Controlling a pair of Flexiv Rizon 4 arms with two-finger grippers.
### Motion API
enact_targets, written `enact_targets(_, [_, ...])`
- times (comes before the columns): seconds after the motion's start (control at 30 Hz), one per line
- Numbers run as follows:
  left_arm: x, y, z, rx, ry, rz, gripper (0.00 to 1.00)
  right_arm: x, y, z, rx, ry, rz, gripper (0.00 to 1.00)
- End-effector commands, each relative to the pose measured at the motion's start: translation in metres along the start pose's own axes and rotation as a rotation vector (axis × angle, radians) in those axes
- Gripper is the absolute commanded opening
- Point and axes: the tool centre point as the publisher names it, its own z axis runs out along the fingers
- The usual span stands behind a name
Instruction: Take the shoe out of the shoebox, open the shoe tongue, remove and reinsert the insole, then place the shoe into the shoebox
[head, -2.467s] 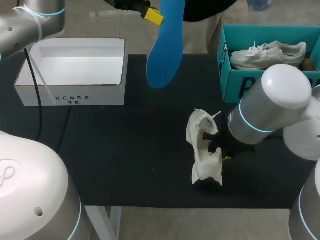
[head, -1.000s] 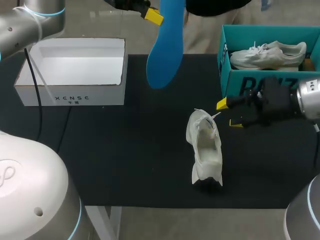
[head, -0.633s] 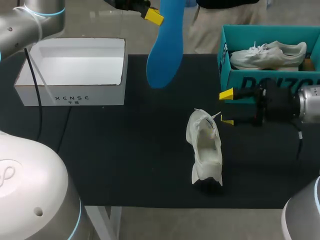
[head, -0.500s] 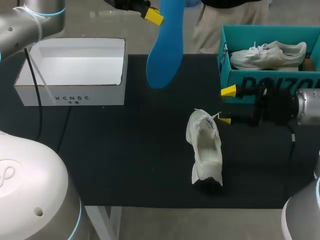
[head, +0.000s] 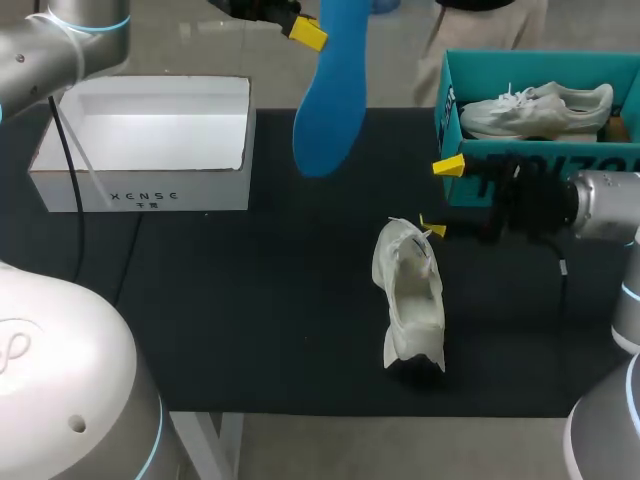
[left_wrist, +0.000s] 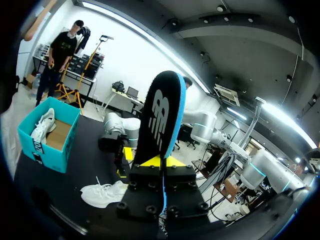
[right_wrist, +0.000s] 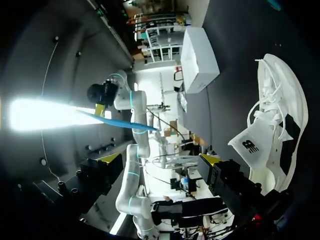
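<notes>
While the left end effector (head: 305, 30) pinches the blue insole (head: 330, 95) high above the counter (head: 250, 330), the shoe (head: 410, 300) sits unheld near the wide-open right end effector (head: 440, 197); pushing the insole in could topple or slide it, or buckle the soft insole.

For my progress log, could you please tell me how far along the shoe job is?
Done: the white sneaker lies out on the mat, tongue open, blue insole removed. In hand: the left gripper holds that insole aloft; the right gripper is open beside the sneaker. Left: reinserting the insole and putting the sneaker into the teal shoebox.
</notes>
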Motion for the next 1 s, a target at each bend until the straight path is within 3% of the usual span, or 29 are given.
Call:
enact_targets(0.03, [-0.001, 0.0, -0.001, -0.002, 0.002, 0.0, 0.0, 0.005, 0.002, 0.008, -0.002, -0.046, 0.025, 1.0])
enact_targets(0.43, [-0.001, 0.0, -0.001, -0.002, 0.002, 0.0, 0.0, 0.016, 0.005, 0.02, 0.0, -0.112, 0.015, 1.0])
enact_targets(1.0, [-0.001, 0.0, -0.001, -0.002, 0.002, 0.0, 0.0, 0.017, 0.002, 0.019, 0.012, -0.108, 0.001, 1.0])
